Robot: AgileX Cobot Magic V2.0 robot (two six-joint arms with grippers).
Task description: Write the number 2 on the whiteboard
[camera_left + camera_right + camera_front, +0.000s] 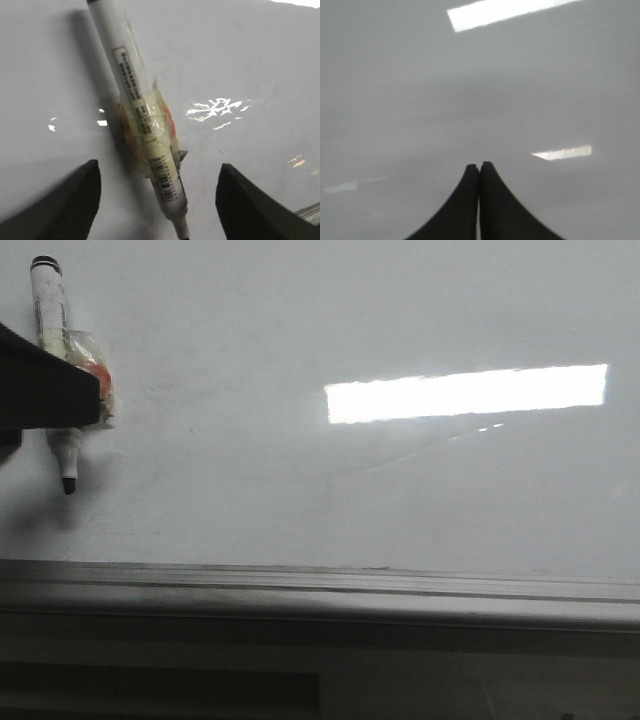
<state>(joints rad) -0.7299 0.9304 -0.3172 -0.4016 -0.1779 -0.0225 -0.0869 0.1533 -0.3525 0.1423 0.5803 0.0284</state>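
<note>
The whiteboard [420, 490] filled the front view, bare of any number 2. The left gripper [157, 200] had its fingers [75, 200] wide apart around a taped marker [145, 125]. The right gripper [479, 172] fingers were pressed together.

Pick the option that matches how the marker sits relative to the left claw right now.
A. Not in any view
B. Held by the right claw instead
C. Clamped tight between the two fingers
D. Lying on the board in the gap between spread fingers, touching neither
D: in the left wrist view the marker lies on the whiteboard in the gap of the left claw, whose fingers stand apart on either side without touching it.
</note>
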